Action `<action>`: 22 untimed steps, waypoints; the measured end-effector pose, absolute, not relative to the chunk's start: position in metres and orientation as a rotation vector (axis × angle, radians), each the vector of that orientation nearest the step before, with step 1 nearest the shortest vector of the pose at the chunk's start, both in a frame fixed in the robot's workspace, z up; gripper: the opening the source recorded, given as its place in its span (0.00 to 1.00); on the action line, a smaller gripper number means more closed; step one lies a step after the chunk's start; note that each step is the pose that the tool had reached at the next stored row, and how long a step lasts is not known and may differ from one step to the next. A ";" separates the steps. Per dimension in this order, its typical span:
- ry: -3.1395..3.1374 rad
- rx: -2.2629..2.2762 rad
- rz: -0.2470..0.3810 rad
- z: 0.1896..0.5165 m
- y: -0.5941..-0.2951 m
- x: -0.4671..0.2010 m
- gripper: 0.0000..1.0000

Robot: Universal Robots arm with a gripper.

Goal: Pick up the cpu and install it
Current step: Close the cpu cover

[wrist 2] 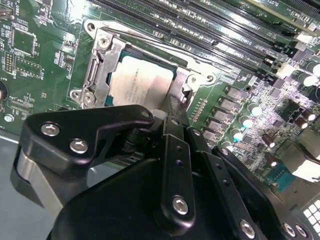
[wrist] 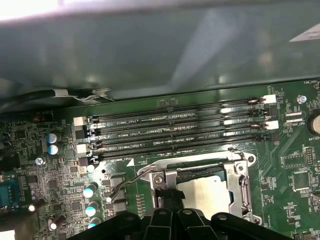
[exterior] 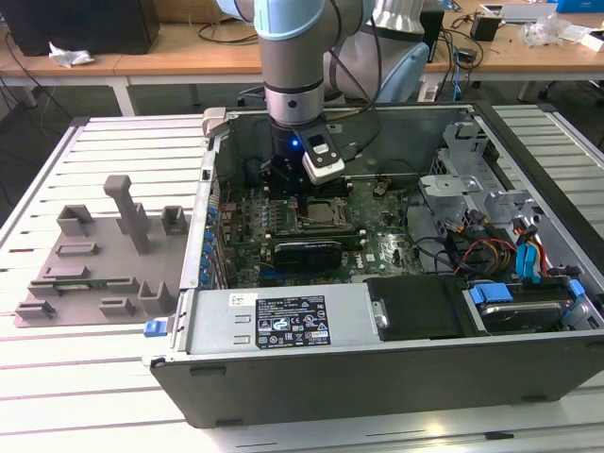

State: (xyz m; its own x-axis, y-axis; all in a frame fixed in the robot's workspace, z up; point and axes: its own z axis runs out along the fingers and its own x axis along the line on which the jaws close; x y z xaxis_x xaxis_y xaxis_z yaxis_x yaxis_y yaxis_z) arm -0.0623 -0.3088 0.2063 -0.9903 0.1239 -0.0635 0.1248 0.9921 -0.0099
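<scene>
Sitting in mobo socket point(wrist 2: 100, 62) inside PC case point(exterior: 377, 382) — cpu point(wrist 2: 136, 84), tool point(wrist 2: 167, 111) close by

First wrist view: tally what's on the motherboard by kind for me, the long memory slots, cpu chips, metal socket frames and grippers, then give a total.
Memory slots: 4
cpu: 1
Metal socket frame: 1
Gripper: 1
Total: 7

The end effector point(wrist 2: 168, 114) hides one edge of the cpu point(wrist 2: 137, 82) in the second wrist view.
</scene>
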 end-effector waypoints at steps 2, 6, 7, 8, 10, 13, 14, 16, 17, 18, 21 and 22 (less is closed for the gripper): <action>3.073 0.192 -0.021 0.206 -0.309 -0.057 0.11; 3.072 0.192 -0.021 0.206 -0.309 -0.053 0.11; 3.072 0.192 -0.021 0.206 -0.309 -0.052 0.11; 3.072 0.192 -0.021 0.207 -0.309 -0.052 0.11; 3.072 0.192 -0.021 0.208 -0.309 -0.052 0.11; 3.072 0.192 -0.021 0.211 -0.309 -0.052 0.11; 3.072 0.192 -0.021 0.211 -0.309 -0.053 0.11; 3.073 0.192 -0.021 0.211 -0.309 -0.057 0.11; 3.072 0.192 -0.021 0.210 -0.309 -0.058 0.11; 3.072 0.192 -0.021 0.210 -0.309 -0.059 0.11; 3.073 0.192 -0.022 0.209 -0.309 -0.063 0.11; 3.073 0.192 -0.022 0.208 -0.309 -0.063 0.11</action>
